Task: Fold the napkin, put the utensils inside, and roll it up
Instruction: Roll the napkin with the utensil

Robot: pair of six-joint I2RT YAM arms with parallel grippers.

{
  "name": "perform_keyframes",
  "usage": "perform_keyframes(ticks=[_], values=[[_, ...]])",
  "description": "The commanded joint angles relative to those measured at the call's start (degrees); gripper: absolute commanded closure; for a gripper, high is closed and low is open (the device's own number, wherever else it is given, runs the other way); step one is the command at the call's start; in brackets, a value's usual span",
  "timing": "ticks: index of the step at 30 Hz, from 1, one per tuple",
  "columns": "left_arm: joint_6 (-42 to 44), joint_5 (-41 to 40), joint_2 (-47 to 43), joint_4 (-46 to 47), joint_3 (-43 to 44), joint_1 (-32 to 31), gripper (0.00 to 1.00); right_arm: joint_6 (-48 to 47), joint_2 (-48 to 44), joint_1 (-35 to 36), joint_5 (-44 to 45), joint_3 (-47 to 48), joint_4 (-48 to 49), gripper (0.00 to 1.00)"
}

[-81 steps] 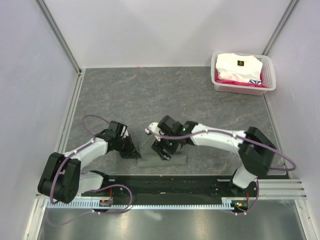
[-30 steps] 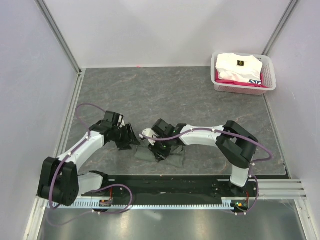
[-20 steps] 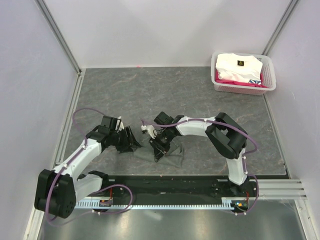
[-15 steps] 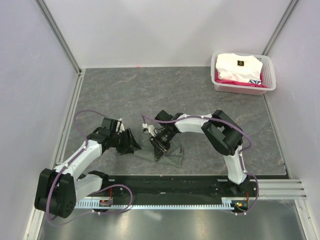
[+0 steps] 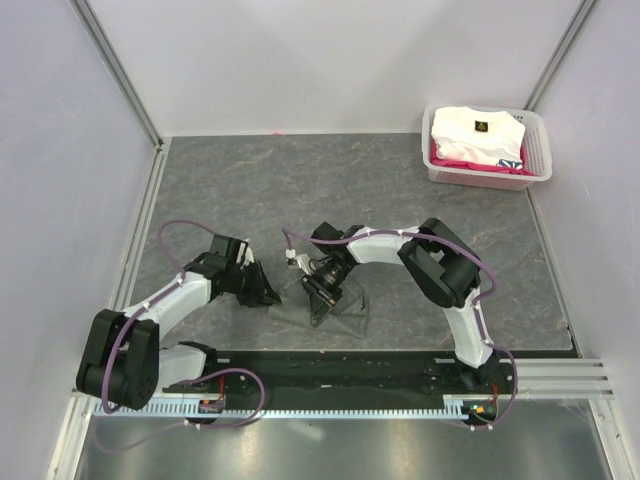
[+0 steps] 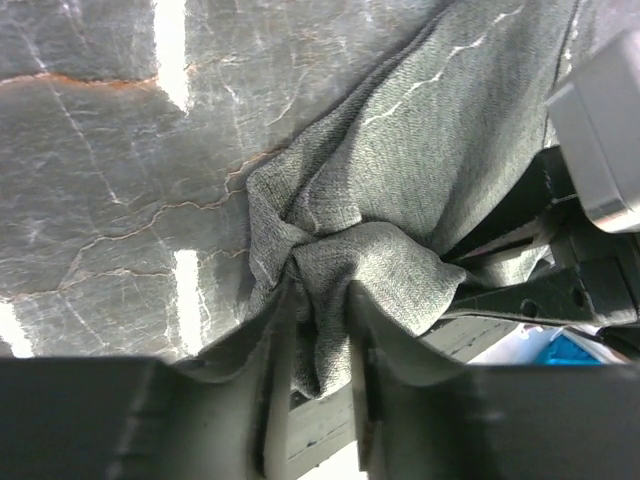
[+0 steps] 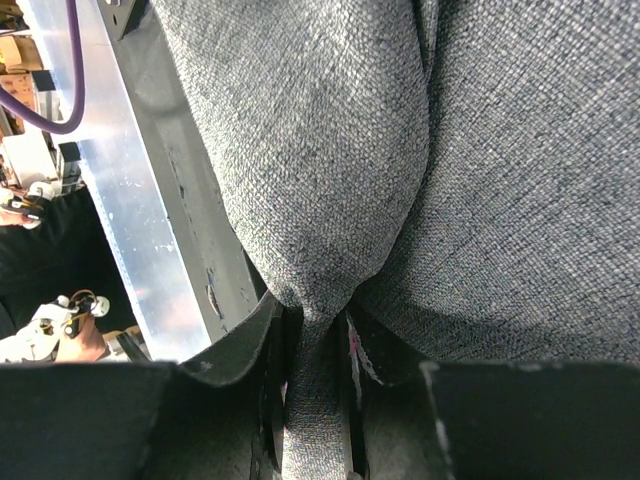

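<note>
The grey-green napkin (image 5: 346,309) lies crumpled near the table's front edge, between my two grippers. In the left wrist view a bunched fold of the napkin (image 6: 420,170) fills the gap between the jaws of my left gripper (image 6: 318,300), which is shut on it. My left gripper (image 5: 268,293) sits at the cloth's left end. My right gripper (image 5: 318,297) holds the middle of the cloth. Up close, the right gripper (image 7: 318,325) pinches a narrow pleat of the napkin (image 7: 500,150). The utensils are hidden or out of view.
A white basket (image 5: 541,150) at the back right holds a folded white garment (image 5: 475,130) over something pink. The black and aluminium base rail (image 5: 340,368) runs just in front of the napkin. Walls close in the table on three sides.
My left gripper has stayed at the napkin's left end, still shut on a bunched fold. The right arm has folded its elbow back and its gripper has closed on the cloth, which is now more crumpled.
</note>
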Motion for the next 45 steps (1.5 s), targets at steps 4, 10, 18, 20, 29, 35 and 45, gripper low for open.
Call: perform_keyframes(ticks=[4,10,18,20,29,35,45], values=[[-0.18,1.29,1.28,1.35,-0.76,0.02,0.94,-3.14,2.5,0.31,12.72,0.05,-3.31,0.72],[0.09,-0.99,2.86,-2.43,0.91,0.02,0.98,-1.56,-1.45,0.22,17.46,0.67,-1.91,0.5],[1.14,-1.87,6.11,-5.42,3.45,0.02,0.98,-0.32,-12.07,0.57,26.95,-0.55,0.8,0.32],[1.67,-2.31,6.55,-5.86,3.98,0.02,0.98,-0.15,-15.33,1.62,32.12,-2.22,2.74,0.28],[3.95,-2.05,10.15,-7.18,6.18,0.11,0.98,-3.4,-30.72,15.31,56.91,-15.49,13.03,0.2],[4.48,-1.96,10.86,-7.45,6.53,0.19,0.98,-3.84,-28.89,21.22,62.64,-17.35,15.05,0.2],[4.75,-1.87,11.38,-7.45,6.8,0.11,0.98,-6.21,-23.52,21.66,64.67,-15.77,17.17,0.22]])
